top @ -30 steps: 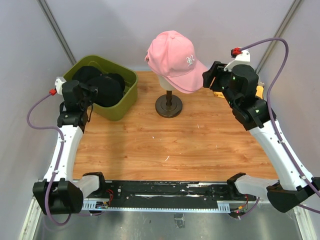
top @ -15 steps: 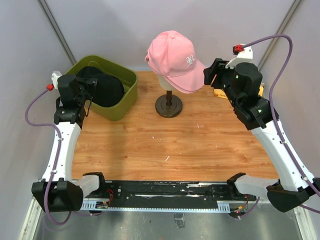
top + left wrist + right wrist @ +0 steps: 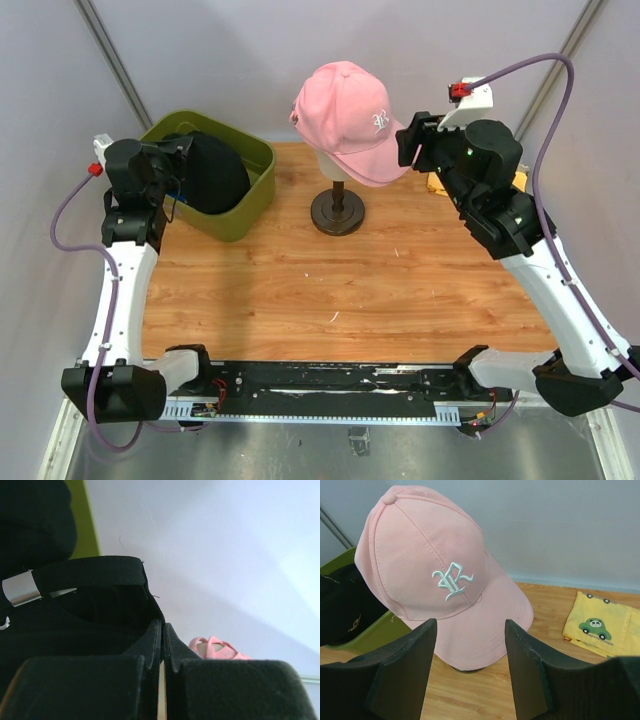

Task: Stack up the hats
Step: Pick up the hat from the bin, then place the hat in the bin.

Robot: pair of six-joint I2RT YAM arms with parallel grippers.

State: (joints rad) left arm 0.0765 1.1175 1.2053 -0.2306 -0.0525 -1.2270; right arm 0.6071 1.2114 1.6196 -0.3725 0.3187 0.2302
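Observation:
A pink hat (image 3: 345, 112) with a white logo sits on the cream mannequin head, its brim pointing right. My right gripper (image 3: 404, 150) hovers open just right of that brim; in the right wrist view the pink hat (image 3: 435, 555) fills the space ahead of my right gripper (image 3: 470, 623), untouched. My left gripper (image 3: 178, 163) is shut on the rim of a black hat (image 3: 215, 172), held tilted over the green bin (image 3: 250, 205). In the left wrist view my left gripper (image 3: 162, 626) pinches the black hat (image 3: 90, 605), whose strap and metal buckle show.
The mannequin's dark round stand (image 3: 337, 212) rests on the wooden table at centre back. A folded yellow cloth (image 3: 602, 625) with a green car print lies at the back right. Another black hat (image 3: 345, 605) lies in the bin (image 3: 380, 630).
My left arm has drawn up, lifting the black hat higher out of the bin. My right gripper has risen and edged left toward the pink brim, still open.

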